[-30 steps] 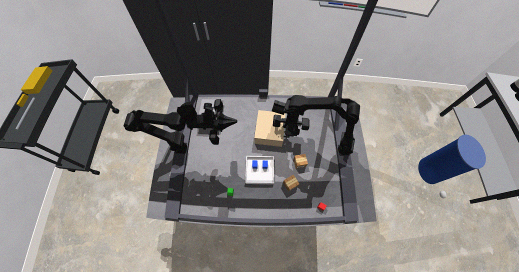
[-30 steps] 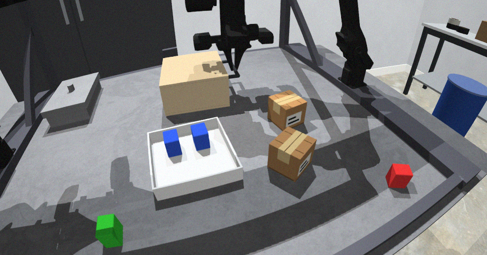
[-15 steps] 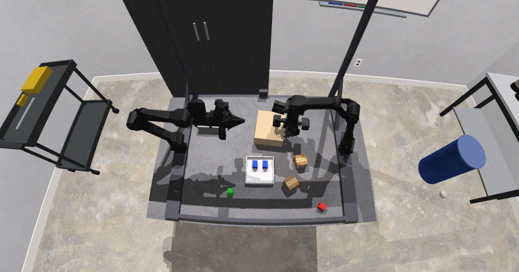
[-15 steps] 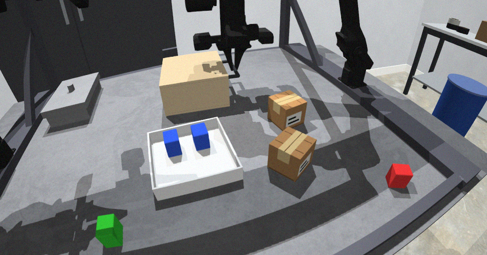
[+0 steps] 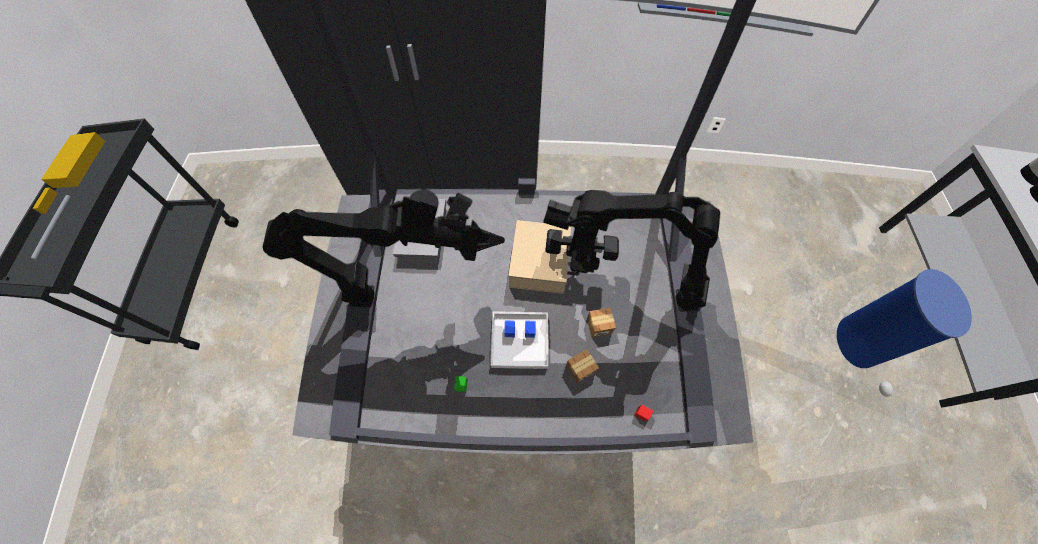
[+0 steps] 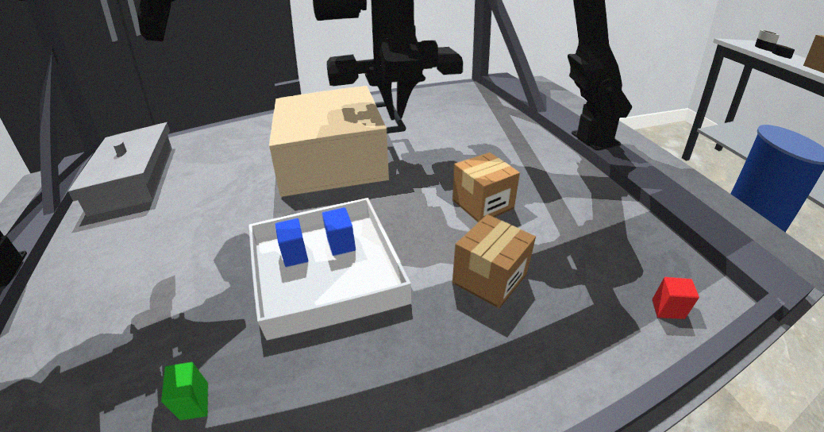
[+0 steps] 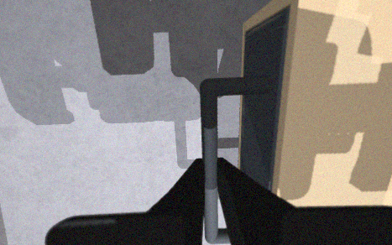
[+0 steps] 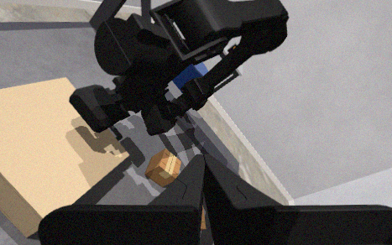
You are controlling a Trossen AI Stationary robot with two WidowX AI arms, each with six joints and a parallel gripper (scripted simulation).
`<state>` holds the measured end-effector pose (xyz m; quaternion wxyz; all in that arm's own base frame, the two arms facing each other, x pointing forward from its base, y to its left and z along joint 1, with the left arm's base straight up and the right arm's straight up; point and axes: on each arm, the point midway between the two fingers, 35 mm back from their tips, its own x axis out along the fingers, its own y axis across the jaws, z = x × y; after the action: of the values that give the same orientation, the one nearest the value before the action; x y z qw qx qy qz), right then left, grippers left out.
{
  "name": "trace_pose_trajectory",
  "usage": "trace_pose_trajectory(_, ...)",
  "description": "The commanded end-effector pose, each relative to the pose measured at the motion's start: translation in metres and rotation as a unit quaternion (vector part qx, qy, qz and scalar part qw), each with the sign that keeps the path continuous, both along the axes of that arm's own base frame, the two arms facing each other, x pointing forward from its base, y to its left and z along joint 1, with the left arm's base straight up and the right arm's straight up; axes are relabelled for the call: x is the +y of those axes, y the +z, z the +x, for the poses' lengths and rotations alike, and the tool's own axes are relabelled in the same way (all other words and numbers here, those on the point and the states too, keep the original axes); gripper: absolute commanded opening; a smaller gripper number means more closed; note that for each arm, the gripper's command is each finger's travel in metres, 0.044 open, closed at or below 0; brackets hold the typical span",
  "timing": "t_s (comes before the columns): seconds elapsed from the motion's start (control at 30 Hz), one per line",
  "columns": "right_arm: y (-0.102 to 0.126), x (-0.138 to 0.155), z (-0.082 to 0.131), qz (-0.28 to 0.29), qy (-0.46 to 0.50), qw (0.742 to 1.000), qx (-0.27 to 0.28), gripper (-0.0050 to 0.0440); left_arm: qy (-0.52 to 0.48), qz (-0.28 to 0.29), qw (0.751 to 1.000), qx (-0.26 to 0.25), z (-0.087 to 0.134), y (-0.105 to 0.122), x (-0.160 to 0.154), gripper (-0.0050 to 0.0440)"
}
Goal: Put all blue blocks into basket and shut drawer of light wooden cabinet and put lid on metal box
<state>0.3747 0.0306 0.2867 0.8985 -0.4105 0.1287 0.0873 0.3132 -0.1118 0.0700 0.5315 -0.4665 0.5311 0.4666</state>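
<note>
Two blue blocks (image 5: 509, 328) (image 5: 530, 328) (image 6: 291, 242) (image 6: 338, 230) stand inside the white basket (image 6: 340, 314), near its back wall. The light wooden cabinet (image 5: 533, 250) (image 6: 328, 163) (image 8: 41, 138) stands behind it; its dark drawer front (image 7: 261, 105) sits within the frame. My left gripper (image 7: 209, 164) (image 6: 397, 115) is shut on the drawer handle (image 7: 210, 105). The metal box (image 6: 115, 198) has its lid (image 6: 98, 167) on top. My right gripper (image 5: 502, 239) (image 8: 202, 161) is shut and empty, in the air left of the cabinet in the top view. Insides of cabinet and box are hidden.
Two cardboard boxes (image 5: 601, 321) (image 5: 582, 365) (image 6: 485, 184) (image 6: 494, 259) stand right of the basket. A green block (image 5: 460, 383) (image 6: 184, 391) lies front left of it, and a red block (image 5: 643, 413) (image 6: 675, 298) near the front right table edge.
</note>
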Motion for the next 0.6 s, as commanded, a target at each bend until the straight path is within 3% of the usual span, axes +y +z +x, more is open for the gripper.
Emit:
trace_pose_trajectory(0.0, 0.006, 0.010, 0.011, -0.083, 0.035, 0.996, 0.019, -0.0050, -0.003, -0.007, 1.000, -0.021, 0.007, 0.010, -0.003, -0.0050)
trace_pose_trajectory(0.23, -0.009, 0.022, 0.024, -0.209, 0.097, 0.971, 0.066, -0.0050, -0.003, -0.007, 1.000, -0.021, 0.007, 0.010, -0.003, -0.0050)
trace_pose_trajectory(0.43, -0.015, 0.026, 0.027, -0.242, 0.116, 0.960, 0.079, -0.0050, -0.003, -0.007, 1.000, -0.021, 0.007, 0.010, -0.003, -0.0050)
trace_pose_trajectory(0.57, -0.026, 0.035, 0.035, -0.323, 0.169, 0.925, 0.104, -0.0050, -0.003, -0.007, 1.000, -0.021, 0.007, 0.010, -0.003, -0.0050)
